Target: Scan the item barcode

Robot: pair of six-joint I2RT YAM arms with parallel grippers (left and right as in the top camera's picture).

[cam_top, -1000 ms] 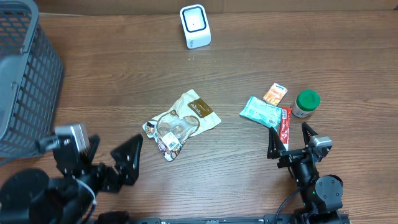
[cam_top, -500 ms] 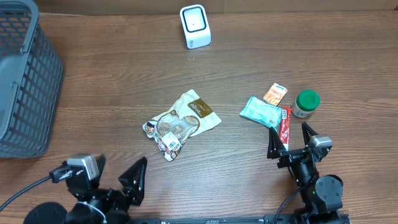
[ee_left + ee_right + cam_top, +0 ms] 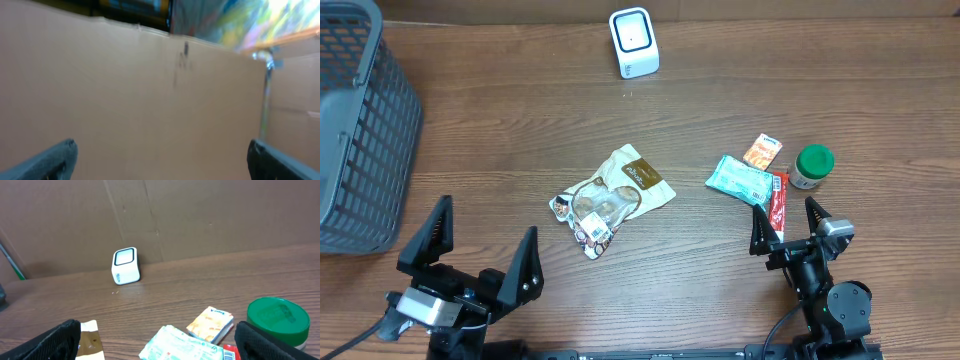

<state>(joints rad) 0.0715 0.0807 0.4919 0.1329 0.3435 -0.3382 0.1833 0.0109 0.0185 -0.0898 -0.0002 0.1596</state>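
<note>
The white barcode scanner [image 3: 634, 42] stands at the back of the table, also seen in the right wrist view [image 3: 125, 265]. Items lie in the middle: a brown and cream snack bag [image 3: 610, 198], a teal packet [image 3: 741, 179], a small orange packet [image 3: 762, 151], a red stick pack [image 3: 778, 203] and a green-lidded jar [image 3: 812, 166]. My right gripper [image 3: 787, 225] is open just in front of the teal packet [image 3: 182, 347] and holds nothing. At the front left my left gripper [image 3: 478, 250] is open and empty. Its wrist view shows a blurred cardboard wall with a colourful picture and a pole beyond.
A grey mesh basket [image 3: 360, 130] fills the far left of the table. A cardboard wall [image 3: 200, 215] stands behind the scanner. Bare wood lies between the snack bag and the left gripper.
My left gripper has risen a little and turned, its open fingers now pointing up the table. The right arm and the items have not moved.
</note>
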